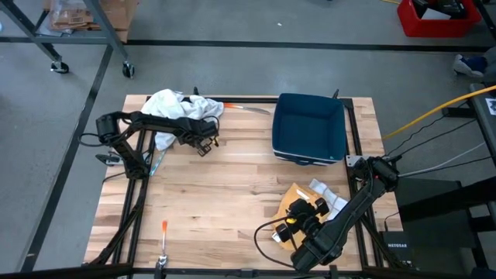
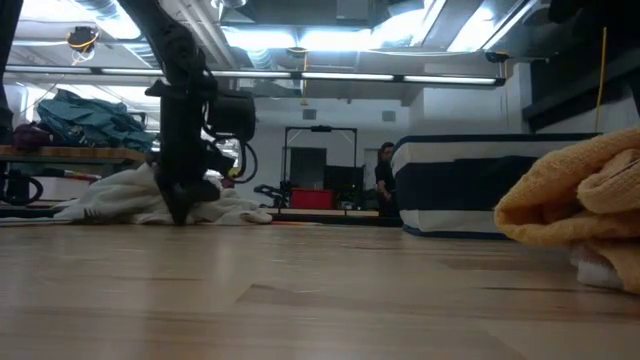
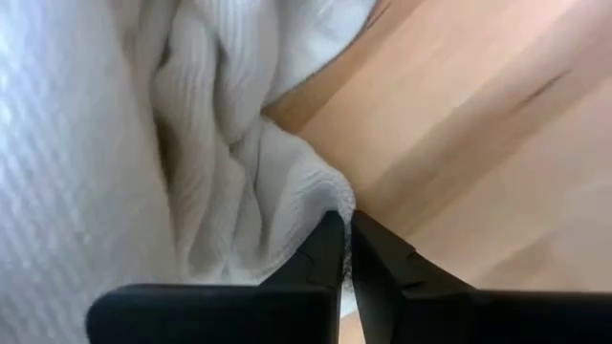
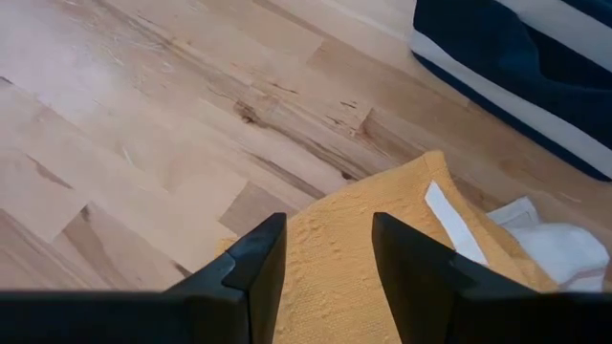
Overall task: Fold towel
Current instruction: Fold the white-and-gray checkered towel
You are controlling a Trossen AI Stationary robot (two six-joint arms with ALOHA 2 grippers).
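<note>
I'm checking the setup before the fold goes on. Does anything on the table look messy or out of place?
The white towel lies crumpled in a heap at the table's far left corner, not spread flat. The left gripper is shut on its edge. Near the right gripper, a yellow cloth sits bunched over some white pieces.

White ribbed towel (image 3: 115, 143), mustard-yellow cloth (image 4: 382, 277), navy bin (image 1: 308, 128) with white stripes, pale wood table (image 1: 225, 186)

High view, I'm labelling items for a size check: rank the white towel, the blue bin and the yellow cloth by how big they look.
1. blue bin, clearly largest.
2. white towel, crumpled, partly under the left gripper.
3. yellow cloth, smallest, though the right gripper covers part of it, so its full extent is unsure.
</note>
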